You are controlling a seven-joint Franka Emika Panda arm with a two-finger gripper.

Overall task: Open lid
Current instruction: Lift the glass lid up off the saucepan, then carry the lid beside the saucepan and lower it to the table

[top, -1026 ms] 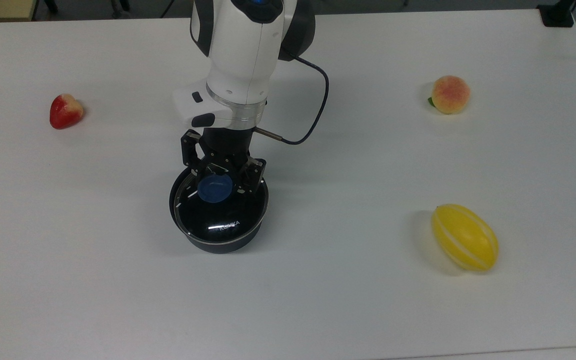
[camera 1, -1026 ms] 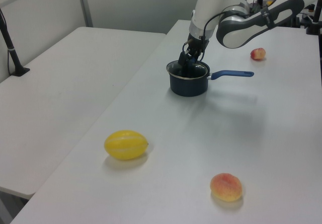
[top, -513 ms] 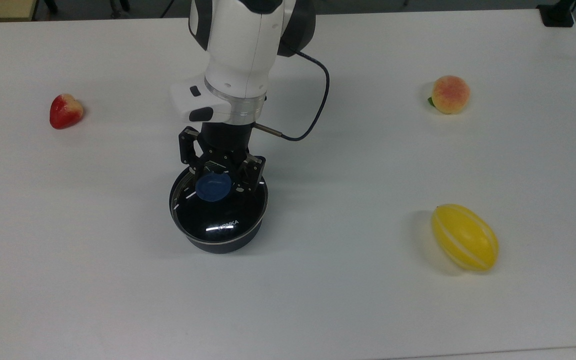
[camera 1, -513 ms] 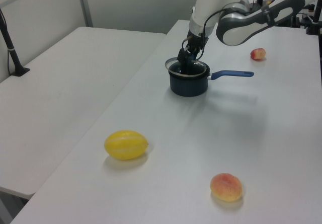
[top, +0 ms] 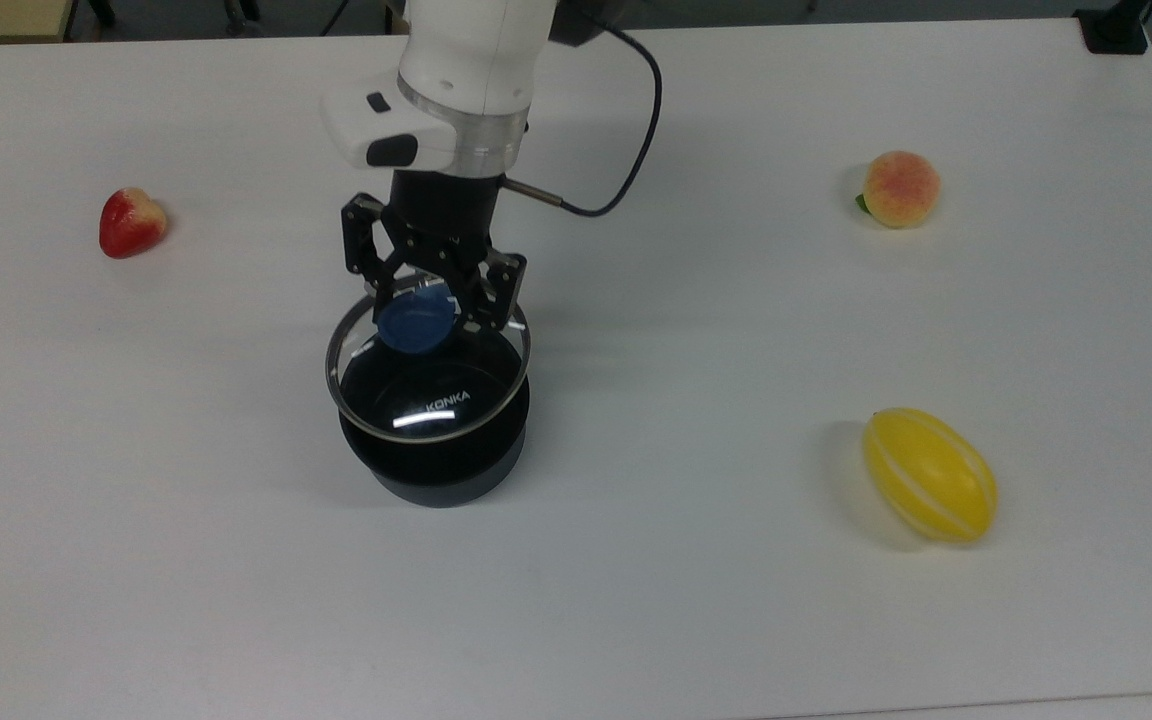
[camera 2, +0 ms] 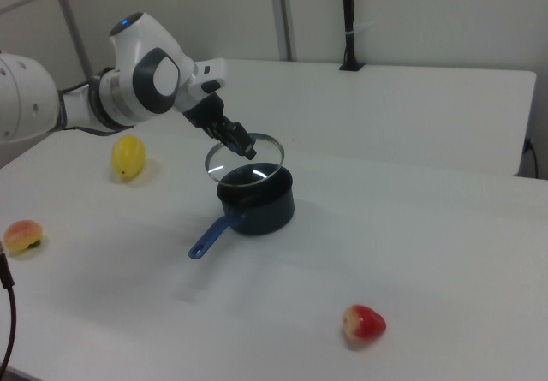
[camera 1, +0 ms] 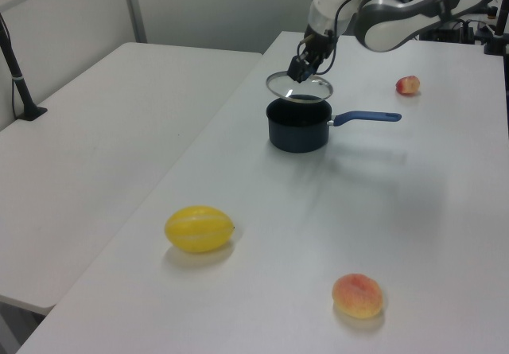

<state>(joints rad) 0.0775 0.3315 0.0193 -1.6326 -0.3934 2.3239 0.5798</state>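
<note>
One second ago the lid (top: 426, 380) sat on the black saucepan (top: 433, 462); now it hangs clear above the pan's rim, tilted, with the jaws (top: 420, 322) clamped on its blue knob (top: 417, 322). In the left view a gap shows between lid and pan. Judging by that, the opening is largely done, and the lid needs setting down on the table (top: 736, 600).

On the white table (top: 736, 620) you see a red strawberry (top: 131, 222) at the top view's left, a peach (top: 899, 189) at upper right, a yellow melon (top: 929, 475) at lower right, and a black saucepan (camera 1: 298, 127) with a blue handle (camera 1: 366, 117).
</note>
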